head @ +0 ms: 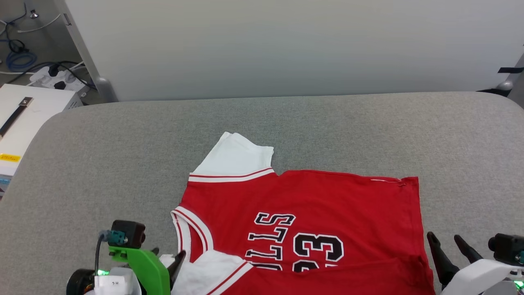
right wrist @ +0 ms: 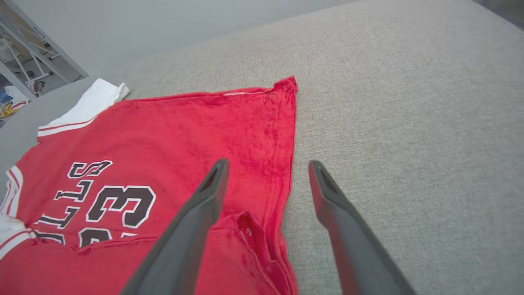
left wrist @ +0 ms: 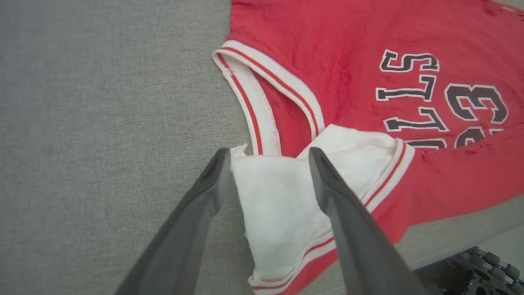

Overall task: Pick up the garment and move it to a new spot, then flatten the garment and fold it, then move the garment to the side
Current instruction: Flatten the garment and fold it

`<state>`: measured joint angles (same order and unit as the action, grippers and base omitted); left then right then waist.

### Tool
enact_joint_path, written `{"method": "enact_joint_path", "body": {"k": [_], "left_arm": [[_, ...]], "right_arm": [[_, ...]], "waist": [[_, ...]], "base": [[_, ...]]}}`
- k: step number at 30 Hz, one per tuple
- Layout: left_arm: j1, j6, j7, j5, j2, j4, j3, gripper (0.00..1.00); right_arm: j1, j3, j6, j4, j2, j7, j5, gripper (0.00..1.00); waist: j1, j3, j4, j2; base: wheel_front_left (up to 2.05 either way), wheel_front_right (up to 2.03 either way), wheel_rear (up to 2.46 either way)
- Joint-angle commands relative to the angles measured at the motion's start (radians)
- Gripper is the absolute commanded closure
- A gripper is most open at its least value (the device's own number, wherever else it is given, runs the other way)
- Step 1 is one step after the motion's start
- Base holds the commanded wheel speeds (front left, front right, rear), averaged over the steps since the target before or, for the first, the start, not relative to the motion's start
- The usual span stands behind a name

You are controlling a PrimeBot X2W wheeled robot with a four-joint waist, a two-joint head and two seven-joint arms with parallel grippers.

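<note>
Garment (head: 311, 205): laid mostly flat on surface (head: 123, 143); near strip folded over.
L gripper (left wrist: 268, 153): held apart, empty, astride garment's white sleeve (left wrist: 278, 205).
R gripper (right wrist: 268, 164): held apart, empty, over garment's hem (right wrist: 288, 155).
Progress: flattening judged done; fold begun; side move left.

— Where is the right gripper (right wrist: 268, 164)?
— Fingers spread wide, straddling the hem of the jersey (right wrist: 184, 135): one over red cloth, the other over the grey surface (right wrist: 409, 123).
— And the jersey itself?
— It lies flat, near edge folded over its lettering, white sleeve (right wrist: 94, 102) far left.
</note>
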<state>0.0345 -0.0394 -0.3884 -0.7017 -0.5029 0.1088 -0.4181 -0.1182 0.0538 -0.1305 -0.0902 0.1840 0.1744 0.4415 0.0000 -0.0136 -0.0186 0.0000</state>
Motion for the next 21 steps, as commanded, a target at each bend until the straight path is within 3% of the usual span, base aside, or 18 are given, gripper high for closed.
{"method": "enact_joint_path", "body": {"k": [1, 9, 14, 21], "left_arm": [[0.036, 0.004, 0.039, 0.026, 0.007, 0.002, 0.000, 0.00], [0.203, 0.006, 0.257, 0.124, 0.078, 0.052, 0.010, 0.00], [0.347, 0.006, 0.330, 0.156, 0.119, 0.132, 0.020, 0.00], [0.596, 0.086, 0.306, 0.146, 0.123, 0.338, 0.024, 0.00]], "right_arm": [[0.020, 0.002, 0.000, 0.018, -0.012, -0.040, -0.024, 0.00], [0.075, -0.003, 0.000, 0.128, -0.027, -0.156, -0.100, 0.00], [0.121, -0.020, 0.000, 0.192, -0.030, -0.187, -0.119, 0.00], [0.184, -0.055, 0.000, 0.219, -0.034, -0.196, -0.134, 0.00]], "waist": [[0.0000, 0.004, -0.003, 0.0000], [0.0000, 0.093, -0.027, 0.0000], [0.0000, 0.186, -0.058, 0.0000], [0.0000, 0.290, -0.126, 0.0000]], "base": [[0.00, 0.00, 0.00], [0.00, 0.00, 0.00], [0.00, 0.00, 0.00], [0.00, 0.00, 0.00]]}}
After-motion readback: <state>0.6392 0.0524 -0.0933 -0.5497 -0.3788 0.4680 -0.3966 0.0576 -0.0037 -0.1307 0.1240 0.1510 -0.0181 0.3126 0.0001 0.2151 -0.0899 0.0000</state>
